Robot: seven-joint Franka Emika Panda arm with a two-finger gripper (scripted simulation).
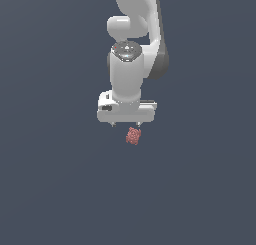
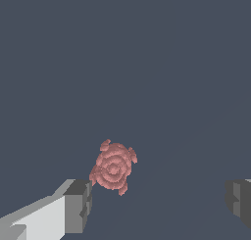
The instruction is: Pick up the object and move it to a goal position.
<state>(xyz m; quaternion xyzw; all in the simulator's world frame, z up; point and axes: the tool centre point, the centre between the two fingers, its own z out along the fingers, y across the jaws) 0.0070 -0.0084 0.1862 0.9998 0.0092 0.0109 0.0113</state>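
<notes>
Your gripper (image 1: 126, 124) hangs with its jaws spread wide, holding nothing. The object (image 1: 133, 136) sits just below it, nearer the finger on the exterior view's right. It looks small, light, stiff and bumpy; pinch across its flatter sides.

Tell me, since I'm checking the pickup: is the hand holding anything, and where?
Nothing is held. The hand is open, its fingers apart from the pink lump.
</notes>
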